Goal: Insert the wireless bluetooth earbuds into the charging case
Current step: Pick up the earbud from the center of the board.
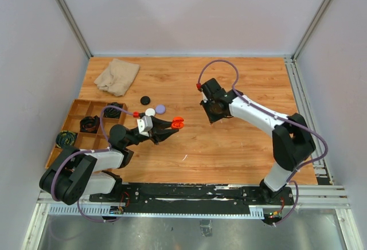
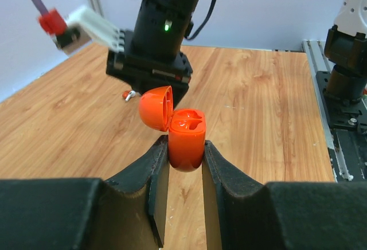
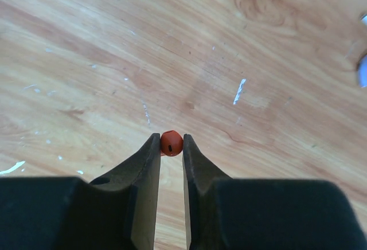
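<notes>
Nearest me, the left gripper [image 2: 184,144] has its jaws pressed in on the lower half of the orange-red charging case [image 2: 187,135], holding it upright above the wooden table [image 1: 229,152], left of the middle. The case's lid [image 2: 156,108] is swung open and leans away from me, so the glossy moulded pockets in the top are in plain sight. Just beyond and to the right of it hangs the right gripper [image 3: 170,139], jaws narrowed to a slit with a small red earbud [image 3: 171,143] nipped between the very tips, clear of the boards below. From the left wrist camera its black body fills the space straight behind the open case and blocks much of the table there. Off to the left sits a compartmented wooden tray [image 1: 73,112] with dark coiled things in it that I cannot make out. Farther on lie three round pucks close together: black [image 1: 145,100], white [image 1: 150,112] and lilac [image 1: 160,109]. At the far left a crumpled beige cloth [image 1: 117,75] lies.
</notes>
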You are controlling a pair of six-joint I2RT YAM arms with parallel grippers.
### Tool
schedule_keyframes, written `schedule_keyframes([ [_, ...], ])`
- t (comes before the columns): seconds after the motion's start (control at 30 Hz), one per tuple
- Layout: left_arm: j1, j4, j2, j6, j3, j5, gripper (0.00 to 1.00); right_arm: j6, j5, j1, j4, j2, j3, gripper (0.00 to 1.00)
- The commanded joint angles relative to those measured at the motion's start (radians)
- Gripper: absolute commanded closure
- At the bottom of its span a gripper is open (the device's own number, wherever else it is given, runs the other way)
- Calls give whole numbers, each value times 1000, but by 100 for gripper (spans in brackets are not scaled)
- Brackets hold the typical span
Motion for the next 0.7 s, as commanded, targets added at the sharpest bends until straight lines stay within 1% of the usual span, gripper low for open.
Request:
schedule_keyframes([
  [0.0,7,84,-6,-38,1,-2,100,-103,58,49,9,-117,39,89],
  [0.1,7,111,-7,-65,1,-4,100,-146,79,81,35,-183,47,89],
  [0.3,7,81,-46,-69,9,-17,100,-243,144,169,113,-315,42,89],
  [0.47,7,60,-75,-71,14,-32,100,-339,200,264,212,-422,16,89],
  [0.53,6,65,-77,-73,15,-35,100,-380,229,308,255,-455,4,88],
  [0.67,7,99,-68,-103,23,-29,100,-443,240,379,359,-508,-38,88],
])
